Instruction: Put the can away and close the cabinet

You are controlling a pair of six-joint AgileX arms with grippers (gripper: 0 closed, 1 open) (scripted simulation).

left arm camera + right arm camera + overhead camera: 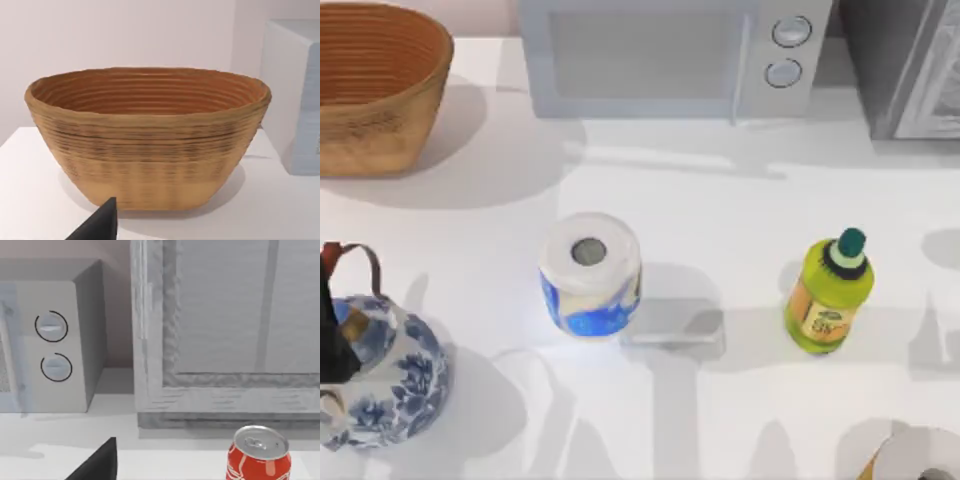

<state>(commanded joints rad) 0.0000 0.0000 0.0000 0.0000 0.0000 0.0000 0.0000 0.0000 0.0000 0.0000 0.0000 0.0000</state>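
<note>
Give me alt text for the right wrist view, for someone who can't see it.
A red can stands upright on the white table in front of a grey cabinet. A microwave with two round dials sits beside the cabinet, and a dark finger of the right gripper shows at the picture's edge.

A red can [258, 456] with a silver top stands upright on the white table [60, 440], at about five o'clock. Behind it, toward twelve and one o'clock, is a grey cabinet [225, 330] with a framed front panel. At nine o'clock sits a microwave [55, 335], its two round dials [51, 326] stacked one above the other. A dark gripper finger [97, 464] pokes in at seven o'clock, apart from the can.
</note>
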